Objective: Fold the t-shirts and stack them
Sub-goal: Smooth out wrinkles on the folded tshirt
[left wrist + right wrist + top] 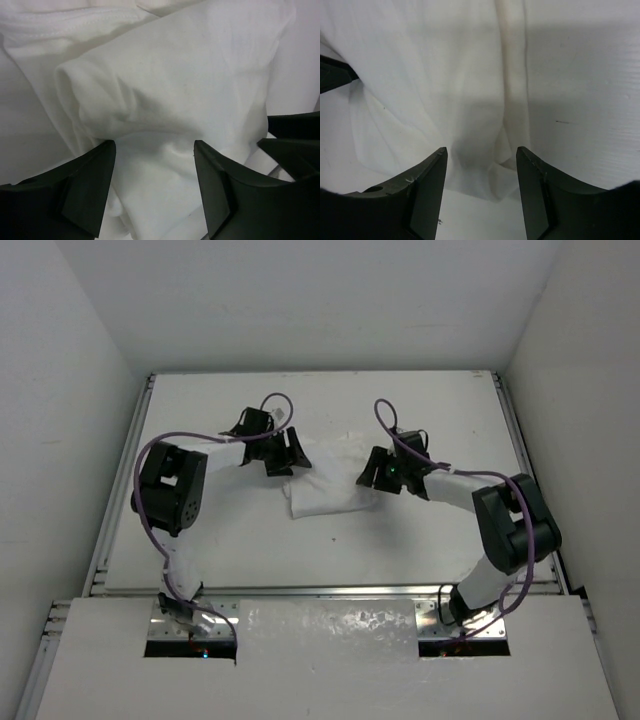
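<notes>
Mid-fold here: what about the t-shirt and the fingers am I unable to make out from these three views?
- Top view: both ends of the t-shirt lie hidden under the left gripper and right gripper; its folds wash out, white on the white table.
- Left wrist view: the frame edges cut off the shirt's outline, and the fingers cover its near part.
- Right wrist view: too close to tell whether the fingers touch the cloth.

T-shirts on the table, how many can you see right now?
1. The white t-shirt lies crumpled between the left claw and the right claw; its folds could hide another.
</notes>
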`<action>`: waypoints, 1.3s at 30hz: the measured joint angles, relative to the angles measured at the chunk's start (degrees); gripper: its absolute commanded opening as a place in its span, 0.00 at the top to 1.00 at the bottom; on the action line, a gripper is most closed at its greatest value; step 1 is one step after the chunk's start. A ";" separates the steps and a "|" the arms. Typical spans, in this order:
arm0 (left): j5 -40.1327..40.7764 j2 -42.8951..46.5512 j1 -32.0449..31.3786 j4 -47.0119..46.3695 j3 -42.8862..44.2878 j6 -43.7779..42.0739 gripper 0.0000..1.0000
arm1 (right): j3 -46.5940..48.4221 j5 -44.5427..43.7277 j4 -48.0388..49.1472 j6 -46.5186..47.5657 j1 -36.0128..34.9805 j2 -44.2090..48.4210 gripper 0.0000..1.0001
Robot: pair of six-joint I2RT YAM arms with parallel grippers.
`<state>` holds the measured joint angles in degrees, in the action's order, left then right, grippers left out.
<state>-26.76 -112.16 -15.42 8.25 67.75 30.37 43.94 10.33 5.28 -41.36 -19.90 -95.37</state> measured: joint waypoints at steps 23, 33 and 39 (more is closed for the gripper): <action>0.07 7.10 0.33 -7.67 -3.37 4.39 0.80 | 22.91 33.66 13.42 -3.98 7.06 -21.81 0.95; -2.49 -7.67 1.33 -8.33 4.09 9.11 0.65 | 32.79 36.72 10.25 -15.02 9.68 -38.73 1.00; -2.16 -16.35 3.52 0.26 21.81 7.65 0.48 | 31.45 31.34 7.98 -19.56 9.81 -36.63 1.00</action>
<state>-28.93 -128.51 -11.90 8.51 89.56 38.02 75.40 41.67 13.26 -60.93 -10.09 -132.00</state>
